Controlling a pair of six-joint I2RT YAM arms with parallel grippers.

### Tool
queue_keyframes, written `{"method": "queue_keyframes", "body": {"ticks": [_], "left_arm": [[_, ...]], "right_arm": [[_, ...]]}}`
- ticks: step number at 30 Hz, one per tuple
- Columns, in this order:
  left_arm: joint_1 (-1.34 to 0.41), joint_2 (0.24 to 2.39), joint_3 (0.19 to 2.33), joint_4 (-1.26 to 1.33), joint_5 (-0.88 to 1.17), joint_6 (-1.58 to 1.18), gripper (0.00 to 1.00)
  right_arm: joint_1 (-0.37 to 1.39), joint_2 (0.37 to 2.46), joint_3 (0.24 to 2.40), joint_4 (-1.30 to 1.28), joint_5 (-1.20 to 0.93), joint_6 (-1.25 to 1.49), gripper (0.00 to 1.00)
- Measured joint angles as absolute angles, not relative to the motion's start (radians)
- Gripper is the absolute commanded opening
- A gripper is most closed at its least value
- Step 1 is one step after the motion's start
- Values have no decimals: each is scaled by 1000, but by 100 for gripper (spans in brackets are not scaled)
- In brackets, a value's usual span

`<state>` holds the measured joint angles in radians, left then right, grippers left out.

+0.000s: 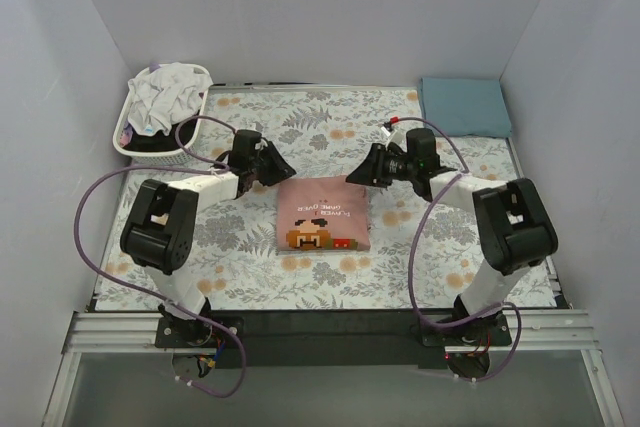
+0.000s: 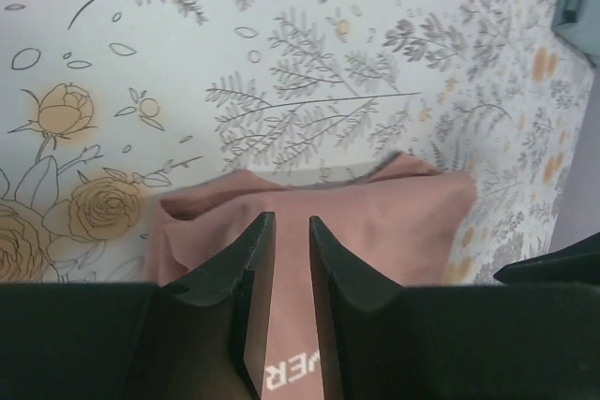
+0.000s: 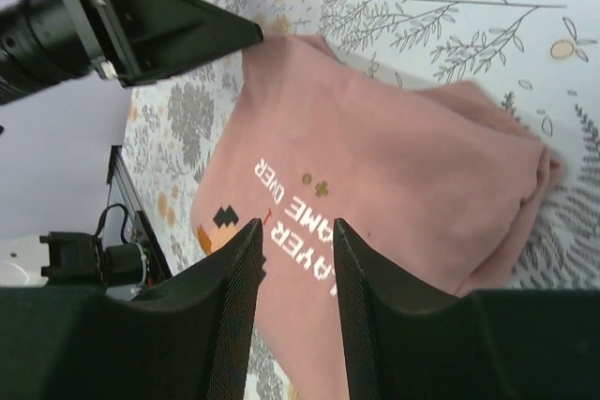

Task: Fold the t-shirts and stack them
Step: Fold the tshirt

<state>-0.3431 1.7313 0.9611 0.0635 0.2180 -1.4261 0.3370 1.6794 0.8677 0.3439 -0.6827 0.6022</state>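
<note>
Closest to the overhead camera, the two arm bases (image 1: 200,322) are bolted to the near edge, and everything that matters lies beyond them on the grey-and-orange floral cloth (image 1: 330,117).

Start at the far left. The white slatted plastic basket (image 1: 207,79) holds a crumpled heap of white garments (image 1: 165,92), none of them folded, with something darker under them that you cannot make out.

Next comes the left gripper (image 1: 280,168), poised at the far-left corner of the dusty-pink cotton t-shirt (image 1: 322,212). Its wrist view shows the fingers (image 2: 253,259) nearly together, with only a narrow slit between them and no cloth in it. The tips are clear of the fabric.

The pink tee lies mid-table as a compact rectangle, with the cartoon print and lettering facing up. Its folding looks finished.

The right gripper (image 1: 356,175) mirrors the left at the far-right corner, with its fingers (image 3: 234,269) a little apart and gripping nothing.

Far right, in the back corner, a plain teal-blue t-shirt (image 1: 465,105) lies flat and square, well apart from the pink one.

So you appear to have two shirts folded but not yet stacked. The pink one needs carrying onto the teal, and the basket load remains to be folded.
</note>
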Motion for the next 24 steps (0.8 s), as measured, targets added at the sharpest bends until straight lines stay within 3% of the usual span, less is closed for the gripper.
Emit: {"method": "queue_keyframes", "body": {"ticks": [12, 18, 24], "left_arm": [[-248, 1876, 889, 239, 330, -1542, 17], [-239, 1798, 828, 219, 340, -1558, 21], [-286, 1552, 778, 139, 311, -1548, 23]], "right_arm": [[269, 2062, 937, 656, -757, 781, 42], [251, 1974, 851, 679, -758, 785, 45], [282, 1749, 750, 694, -797, 801, 48]]}}
